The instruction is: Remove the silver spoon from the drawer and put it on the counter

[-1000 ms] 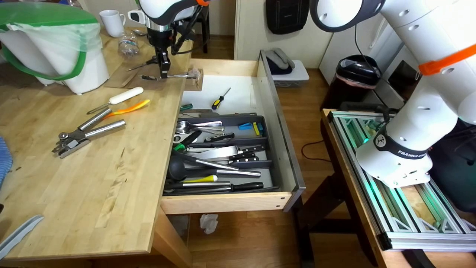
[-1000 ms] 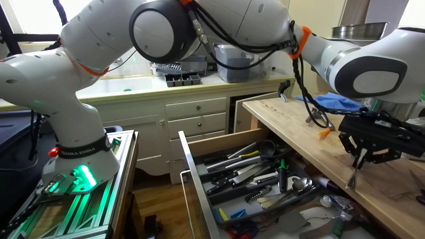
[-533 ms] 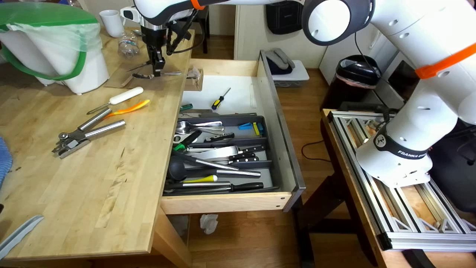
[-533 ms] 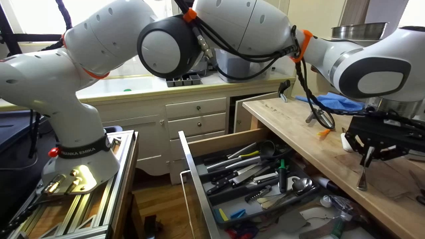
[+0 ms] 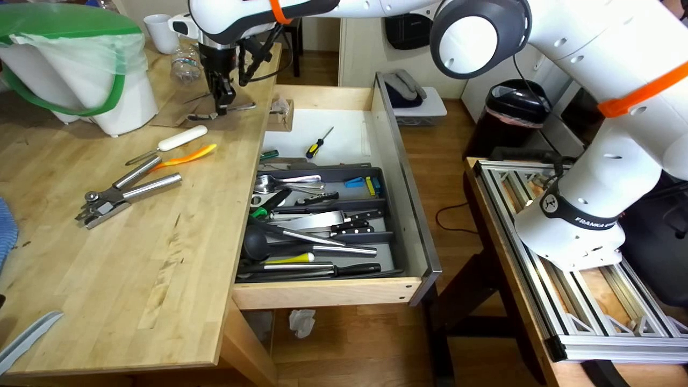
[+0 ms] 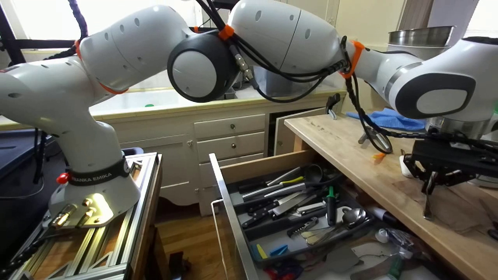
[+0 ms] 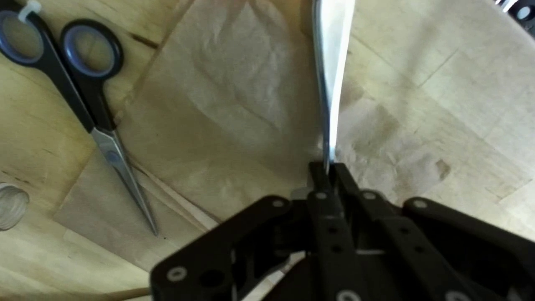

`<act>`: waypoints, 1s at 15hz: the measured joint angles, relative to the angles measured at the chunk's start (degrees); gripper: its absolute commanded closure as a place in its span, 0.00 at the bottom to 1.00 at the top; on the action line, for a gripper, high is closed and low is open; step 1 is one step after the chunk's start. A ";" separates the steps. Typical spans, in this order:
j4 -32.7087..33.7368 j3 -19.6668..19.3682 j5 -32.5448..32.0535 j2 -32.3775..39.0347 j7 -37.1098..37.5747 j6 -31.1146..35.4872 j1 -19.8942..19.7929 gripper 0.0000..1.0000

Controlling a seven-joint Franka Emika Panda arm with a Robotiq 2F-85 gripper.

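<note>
My gripper is shut on the silver spoon over the far part of the wooden counter. In the wrist view the fingertips pinch the spoon's narrow metal, which points away from the jaws. In an exterior view the spoon hangs below the gripper, low over brown paper on the counter. I cannot tell whether it touches the surface. The drawer is pulled open beside the counter, its dark grey tray full of cutlery and knives.
Black-handled scissors and brown paper lie near the gripper. A plastic bottle and a white bucket with a green lid stand close. A white-handled tool, an orange utensil and a metal press lie nearer.
My gripper has carried the spoon away from the drawer, further in over the counter. The spoon's end now lies clear of the counter edge. The drawer has not moved.
</note>
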 measured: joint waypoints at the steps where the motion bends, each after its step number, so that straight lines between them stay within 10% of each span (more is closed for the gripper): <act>1: 0.30 0.04 0.00 0.32 -0.44 0.01 0.05 0.98; 2: 0.60 0.07 0.00 0.60 -0.78 0.03 0.08 0.68; 12: 4.34 -3.81 -1.83 -2.46 8.12 -5.30 3.35 0.01; 15: 4.47 -4.34 -2.38 -6.90 11.68 -13.18 6.70 0.00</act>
